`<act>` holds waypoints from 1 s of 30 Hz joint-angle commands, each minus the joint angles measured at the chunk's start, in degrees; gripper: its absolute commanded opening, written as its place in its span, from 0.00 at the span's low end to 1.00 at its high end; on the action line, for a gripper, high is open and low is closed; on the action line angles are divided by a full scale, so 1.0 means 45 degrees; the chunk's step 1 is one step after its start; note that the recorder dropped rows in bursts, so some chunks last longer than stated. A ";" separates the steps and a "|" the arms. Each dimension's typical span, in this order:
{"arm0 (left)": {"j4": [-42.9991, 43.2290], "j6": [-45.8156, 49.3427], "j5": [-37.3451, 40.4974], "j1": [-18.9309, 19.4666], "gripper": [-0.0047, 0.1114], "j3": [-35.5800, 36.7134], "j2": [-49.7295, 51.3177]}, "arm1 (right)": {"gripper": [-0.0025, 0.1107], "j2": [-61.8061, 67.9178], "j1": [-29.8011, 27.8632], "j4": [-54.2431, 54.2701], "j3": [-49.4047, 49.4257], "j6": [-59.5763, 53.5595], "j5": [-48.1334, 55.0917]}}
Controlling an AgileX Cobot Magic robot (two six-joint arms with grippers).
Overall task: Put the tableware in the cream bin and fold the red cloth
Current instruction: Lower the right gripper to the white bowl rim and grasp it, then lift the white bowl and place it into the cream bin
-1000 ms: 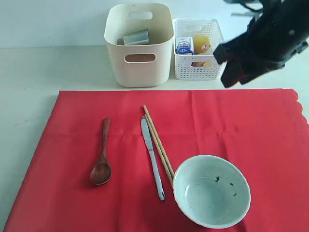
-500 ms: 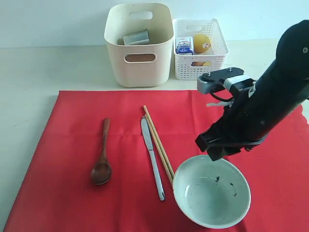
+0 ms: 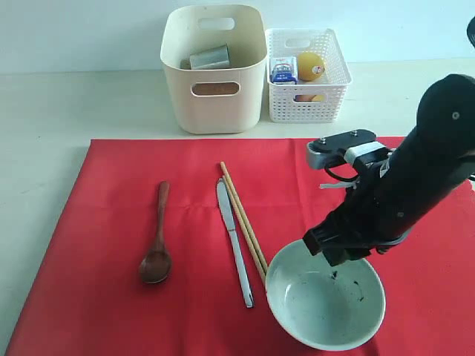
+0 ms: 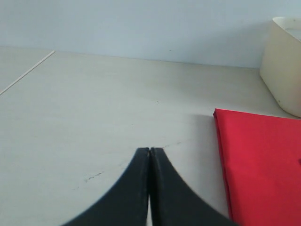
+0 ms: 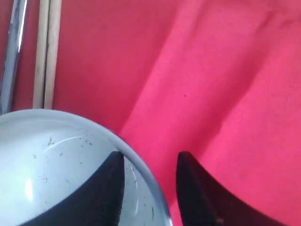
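Right gripper (image 5: 149,188): fingers apart, straddling the far rim of the pale whitish round bowl (image 3: 276,295), one finger inside the rim and one outside over the cloth; no contact with the rim can be made out. The bowl stands upright on the near right part of the large bright-red fabric cloth (image 3: 111,222), which lies spread flat on the table. Left of the bowl, on the cloth: pair of wooden chopsticks (image 3: 241,215), their near ends hidden under the bowl's rim; steel table knife (image 3: 234,237) alongside them; brown wooden spoon (image 3: 157,248) well apart further left. Tall cream plastic bin (image 3: 215,104) stands beyond the cloth's far edge, a steel cup (image 3: 209,57) inside. White lattice basket (image 3: 306,104) is just beside it. Left gripper (image 4: 149,188): fingers pressed together, nothing held, over bare table near the cloth's edge.
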 commanded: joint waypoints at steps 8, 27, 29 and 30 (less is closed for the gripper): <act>0.0032 -0.0088 -0.0055 0.0030 0.05 -0.0014 -0.0081 | 0.02 -0.0284 0.0017 0.0051 0.0024 -0.0312 -0.0232; 0.0032 -0.0088 -0.0055 0.0030 0.05 -0.0014 -0.0081 | 0.02 -0.0744 -0.0010 -0.2765 -0.7645 0.0125 -0.3567; 0.0032 -0.0088 -0.0055 0.0030 0.05 -0.0014 -0.0081 | 0.02 0.0184 -0.0010 -0.2736 -0.8419 0.0125 -0.4170; 0.0032 -0.0088 -0.0055 0.0030 0.05 -0.0014 -0.0081 | 0.02 0.0656 -0.0010 -0.2736 -0.8778 0.0125 -0.4473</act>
